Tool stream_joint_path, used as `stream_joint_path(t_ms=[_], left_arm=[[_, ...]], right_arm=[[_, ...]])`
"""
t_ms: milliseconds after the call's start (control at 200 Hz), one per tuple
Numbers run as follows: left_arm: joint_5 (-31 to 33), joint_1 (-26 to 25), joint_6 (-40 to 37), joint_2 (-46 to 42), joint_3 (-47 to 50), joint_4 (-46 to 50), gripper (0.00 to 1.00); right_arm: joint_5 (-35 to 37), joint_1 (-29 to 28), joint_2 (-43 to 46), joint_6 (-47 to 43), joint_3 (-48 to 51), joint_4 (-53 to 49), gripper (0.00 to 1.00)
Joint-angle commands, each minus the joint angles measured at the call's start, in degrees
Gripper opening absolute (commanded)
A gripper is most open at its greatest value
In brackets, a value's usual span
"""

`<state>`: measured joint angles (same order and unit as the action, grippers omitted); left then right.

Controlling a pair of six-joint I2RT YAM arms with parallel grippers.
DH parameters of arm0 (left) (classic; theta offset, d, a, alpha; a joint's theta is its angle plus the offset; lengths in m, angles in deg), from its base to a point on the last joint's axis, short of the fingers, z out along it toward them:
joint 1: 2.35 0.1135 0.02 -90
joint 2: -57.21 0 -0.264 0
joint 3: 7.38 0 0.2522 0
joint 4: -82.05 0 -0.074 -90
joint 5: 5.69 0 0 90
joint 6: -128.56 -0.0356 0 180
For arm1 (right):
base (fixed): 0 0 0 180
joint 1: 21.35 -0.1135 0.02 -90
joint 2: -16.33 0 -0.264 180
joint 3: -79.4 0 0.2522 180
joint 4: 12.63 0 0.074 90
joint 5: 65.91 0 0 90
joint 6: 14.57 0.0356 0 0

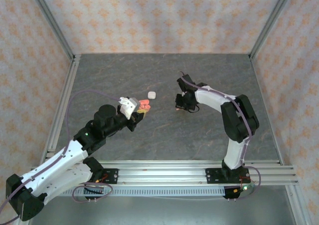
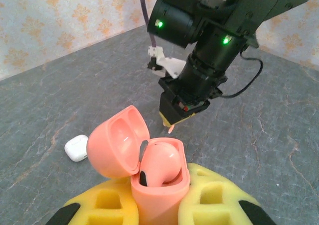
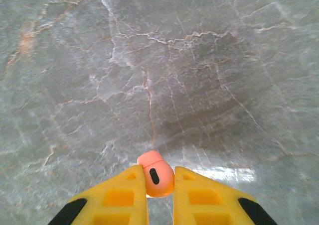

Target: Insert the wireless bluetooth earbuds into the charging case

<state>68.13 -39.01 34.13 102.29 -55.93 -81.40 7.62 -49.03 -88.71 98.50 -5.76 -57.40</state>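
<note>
Earbuds in coral-pink are, by our reading, half dealt with. One coral-pink earbud [image 3: 155, 168] is pinched head-up between the yellow fingers of the right gripper [image 3: 160, 182], which are pressed in on it from both sides; it hangs clear of the grey marbled table [image 3: 149, 60]. From the left wrist view we see that gripper pointing down, near the case and a little beyond it, not yet over the opening.

The left gripper [image 2: 159, 207] is clamped on the coral-pink charging case [image 2: 162, 191] and holds it upright with its lid [image 2: 117, 144] swung open to the left. A second earbud [image 2: 160, 164] already sits in one well, its rounded head standing above the rim.

We judge that what is left for this pair is to carry the held bud over, lower its stem into the free well and close the lid.

The buds look glossy, smooth and tiny, each with a small dark oval on it. Just beyond the pink case a white charging case [image 1: 152, 94] lies shut on the table; what it holds we cannot tell.
</note>
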Motion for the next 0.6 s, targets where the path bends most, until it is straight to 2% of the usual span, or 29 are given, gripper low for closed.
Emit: stream_joint_path(t_ms=[0,375,595], left_arm=[[-1.7,-0.3,-0.4,0.9,-2.4,-1.4,0.0],[-6.6,-0.3,0.6,4.3,-5.6,-2.6,0.0],[-9.4,-0.2,1.1,7.0,-8.1,-2.9,0.0]], right_arm=[[3.5,-0.8,6.1,-6.1,-1.4,-3.2,0.15],[7.4,-3.7,20.6,-17.3,-1.3,-6.4,0.11],[11.7,-8.8,29.2,-23.1,-1.3,-7.1,0.09]])
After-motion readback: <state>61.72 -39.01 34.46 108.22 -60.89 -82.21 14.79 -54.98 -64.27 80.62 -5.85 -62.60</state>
